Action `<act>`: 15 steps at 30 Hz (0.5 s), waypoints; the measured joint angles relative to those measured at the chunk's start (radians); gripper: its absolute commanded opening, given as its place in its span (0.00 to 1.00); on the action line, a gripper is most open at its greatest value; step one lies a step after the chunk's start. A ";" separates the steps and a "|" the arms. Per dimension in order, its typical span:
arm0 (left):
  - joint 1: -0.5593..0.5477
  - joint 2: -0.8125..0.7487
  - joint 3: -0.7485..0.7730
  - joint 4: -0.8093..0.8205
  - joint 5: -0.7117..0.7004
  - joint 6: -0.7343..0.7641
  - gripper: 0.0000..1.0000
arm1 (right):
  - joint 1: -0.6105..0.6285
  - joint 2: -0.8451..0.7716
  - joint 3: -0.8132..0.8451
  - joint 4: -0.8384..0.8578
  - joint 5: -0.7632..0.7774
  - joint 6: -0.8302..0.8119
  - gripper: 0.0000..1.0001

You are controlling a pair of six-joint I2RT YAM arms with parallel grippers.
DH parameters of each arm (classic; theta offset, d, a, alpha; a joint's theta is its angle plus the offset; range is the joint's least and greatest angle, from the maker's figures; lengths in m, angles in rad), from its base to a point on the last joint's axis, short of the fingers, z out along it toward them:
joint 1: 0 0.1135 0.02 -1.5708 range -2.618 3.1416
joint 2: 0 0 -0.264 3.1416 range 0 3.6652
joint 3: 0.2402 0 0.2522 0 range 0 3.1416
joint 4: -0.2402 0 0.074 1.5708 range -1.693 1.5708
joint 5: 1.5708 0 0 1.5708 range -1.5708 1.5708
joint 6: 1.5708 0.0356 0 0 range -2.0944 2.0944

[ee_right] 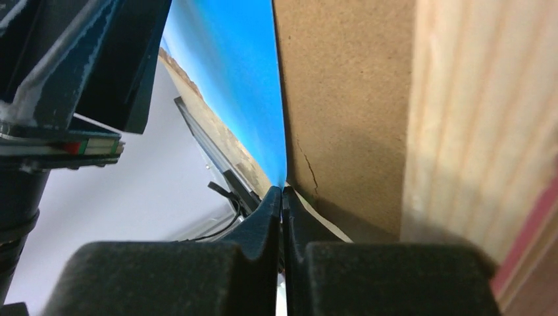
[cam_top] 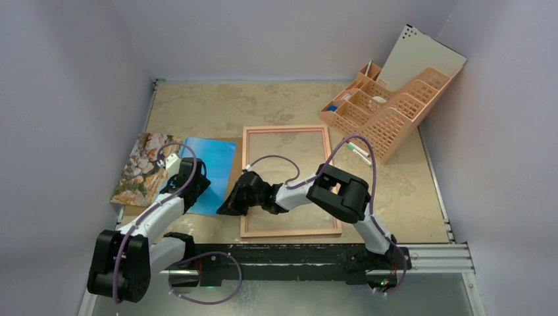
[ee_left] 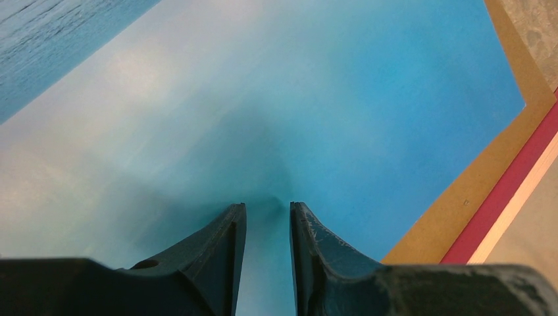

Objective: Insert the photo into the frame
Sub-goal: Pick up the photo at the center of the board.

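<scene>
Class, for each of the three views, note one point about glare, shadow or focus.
Top external: soft, even light; the photo is sharp, without strong glare. Left wrist: a pale sheen washes over the glossy photo, and a dark shadow pools ahead of the left tool. Right wrist: the frame at the right is softly blurred; the tips of the right tool look sharper.

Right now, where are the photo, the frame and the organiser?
photo (cam_top: 217, 164): top view, on its blue sky area.
frame (cam_top: 286, 128): top view, on its far rail.
organiser (cam_top: 388, 112): top view, on its lattice side wall.
</scene>
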 measured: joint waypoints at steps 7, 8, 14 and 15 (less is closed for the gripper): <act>0.000 -0.088 0.092 -0.142 0.003 0.009 0.43 | -0.002 -0.024 -0.013 -0.020 0.026 -0.012 0.00; 0.000 -0.103 0.116 -0.153 0.000 0.016 0.44 | -0.002 -0.033 -0.014 -0.024 0.029 -0.019 0.00; 0.000 -0.149 0.272 -0.214 -0.021 0.098 0.48 | -0.003 -0.109 -0.016 -0.023 0.049 -0.099 0.00; 0.000 -0.148 0.285 -0.218 -0.019 0.110 0.48 | -0.003 -0.124 -0.020 -0.024 0.050 -0.111 0.00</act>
